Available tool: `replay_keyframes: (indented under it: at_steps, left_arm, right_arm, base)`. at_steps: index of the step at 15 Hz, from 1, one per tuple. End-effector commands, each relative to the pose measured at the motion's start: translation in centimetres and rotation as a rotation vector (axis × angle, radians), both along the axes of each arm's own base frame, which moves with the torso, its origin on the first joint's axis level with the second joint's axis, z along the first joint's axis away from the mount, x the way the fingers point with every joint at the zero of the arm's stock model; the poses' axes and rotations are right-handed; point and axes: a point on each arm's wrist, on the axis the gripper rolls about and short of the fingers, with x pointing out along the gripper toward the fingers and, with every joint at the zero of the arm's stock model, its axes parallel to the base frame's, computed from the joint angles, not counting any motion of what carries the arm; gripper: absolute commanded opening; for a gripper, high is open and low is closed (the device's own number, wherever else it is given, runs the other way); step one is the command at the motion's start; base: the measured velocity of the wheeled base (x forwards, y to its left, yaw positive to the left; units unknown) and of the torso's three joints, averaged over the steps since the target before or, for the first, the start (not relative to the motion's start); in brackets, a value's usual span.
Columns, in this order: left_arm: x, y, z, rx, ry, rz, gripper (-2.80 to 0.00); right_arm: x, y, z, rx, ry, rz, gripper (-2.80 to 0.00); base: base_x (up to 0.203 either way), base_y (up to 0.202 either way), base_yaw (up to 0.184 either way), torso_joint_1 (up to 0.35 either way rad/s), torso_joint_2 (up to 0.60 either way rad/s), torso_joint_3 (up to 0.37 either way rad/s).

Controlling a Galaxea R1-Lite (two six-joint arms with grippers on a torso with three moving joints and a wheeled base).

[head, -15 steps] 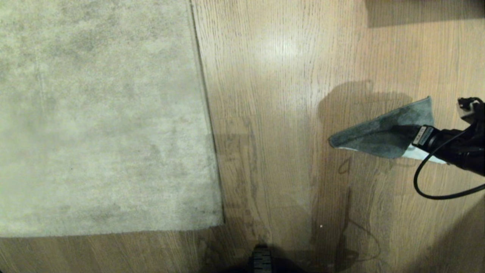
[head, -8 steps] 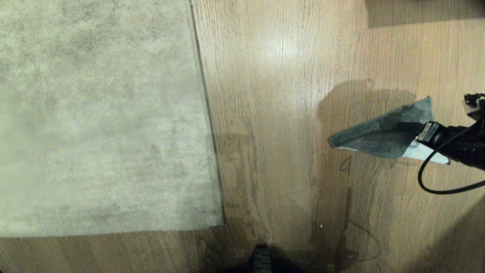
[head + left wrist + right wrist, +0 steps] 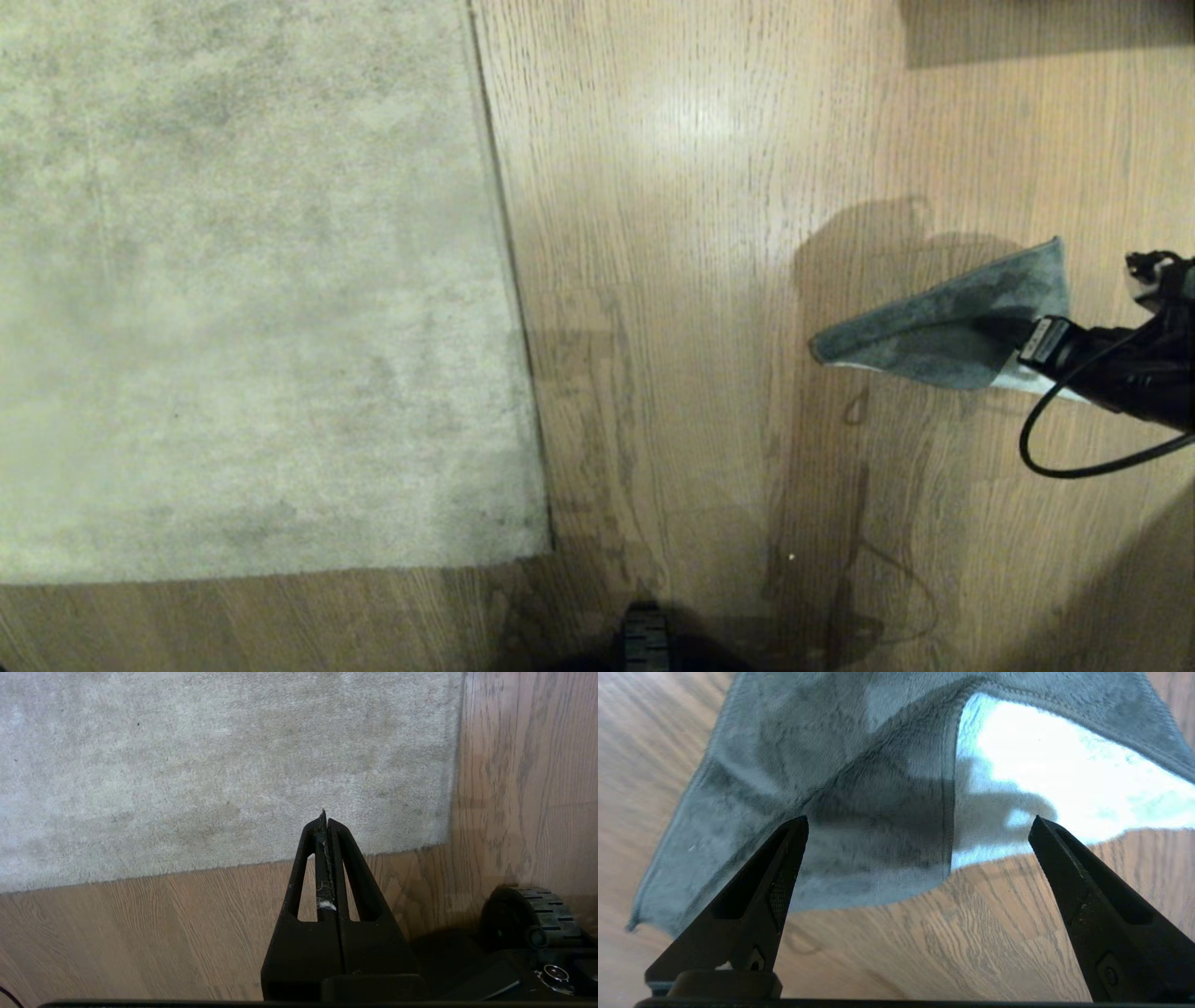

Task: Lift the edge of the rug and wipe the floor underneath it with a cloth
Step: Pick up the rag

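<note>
**A:** What does the head view show?

**B:** A beige-grey rug lies flat on the left; the rug edge [image 3: 509, 280] runs up the picture, not yet lifted. To its right, the floor [image 3: 691, 233] is light wood planks. The cloth [image 3: 943, 336], dark grey with a pale underside showing, lies on the planks far right, well apart from the rug. The right gripper [image 3: 1022, 341] reaches in from the right border, over the cloth's near end.

**A:** And the left wrist view?

**B:** The left gripper [image 3: 325, 819] is closed, both fingers pressed together with nothing between them. It hangs above the rug's corner. A ridged black wheel [image 3: 532, 912] of the base sits nearby.

**A:** The right wrist view?

**B:** The right gripper's jaws stand wide apart, empty. The cloth fills the space ahead, a folded flap of dark grey overlapping the pale side, and bare planks show just below the fingertips.

**A:** What could go wrong?

**B:** In my judgement, the open jaws could close on only the top flap, so the cloth unfolds and dangles. Or the fingertips could push the soft cloth along the smooth planks instead of pinching it, or scrape the wood.
</note>
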Motion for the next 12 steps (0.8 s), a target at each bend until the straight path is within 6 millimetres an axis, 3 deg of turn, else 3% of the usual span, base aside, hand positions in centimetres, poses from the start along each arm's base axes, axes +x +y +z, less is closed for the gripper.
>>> replay_keyframes:
  at_steps: [1, 8, 9, 12]
  left_arm:
    - [0.0, 0.0, 0.0, 0.000, 0.001, 0.000, -2.80]
    - [0.0, 0.0, 0.0, 0.000, 0.001, 0.000, -2.80]
    - [0.0, 0.0, 0.0, 0.000, 0.000, 0.000, -2.80]
    - [0.0, 0.0, 0.0, 0.000, 0.000, 0.000, -2.80]
  right_arm:
    - [1.1, -0.3, -1.2, 0.010, 0.001, -0.002, 0.00]
    - [2.8, -1.5, -1.6, -0.012, -0.027, -0.045, 0.00]
    - [2.7, -1.7, -1.6, -0.011, -0.027, -0.049, -2.80]
    - [2.7, -1.9, -1.5, -0.010, -0.035, -0.056, -2.80]
  base:
    - [0.000, 0.000, 0.000, 0.000, 0.00, 0.000]
    - [0.000, 0.000, 0.000, 0.000, 0.00, 0.000]
    - [0.000, 0.000, 0.000, 0.000, 0.00, 0.000]
    - [0.000, 0.000, 0.000, 0.000, 0.00, 0.000]
